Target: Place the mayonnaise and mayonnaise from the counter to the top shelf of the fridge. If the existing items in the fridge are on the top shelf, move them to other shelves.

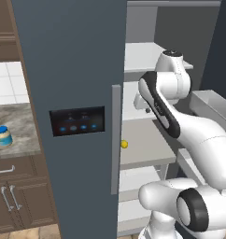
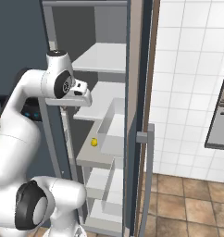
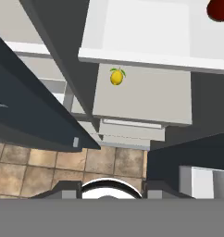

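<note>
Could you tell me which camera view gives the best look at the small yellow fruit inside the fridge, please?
The hand view: the yellow fruit shows whole with its green leaf, sitting on a grey shelf. In the left base view it peeks out beside the fridge door. In the right base view it is a tiny yellow dot near the shelf's front edge.

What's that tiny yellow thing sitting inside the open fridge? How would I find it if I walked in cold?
Start at the tall dark blue-grey fridge with the blue-lit panel and look into its open white interior. On a middle shelf, below the top board, near the front edge beside the grey door handle, sits a small yellow lemon. It is round and bright yellow, unlike the dark red can one shelf up.
</note>
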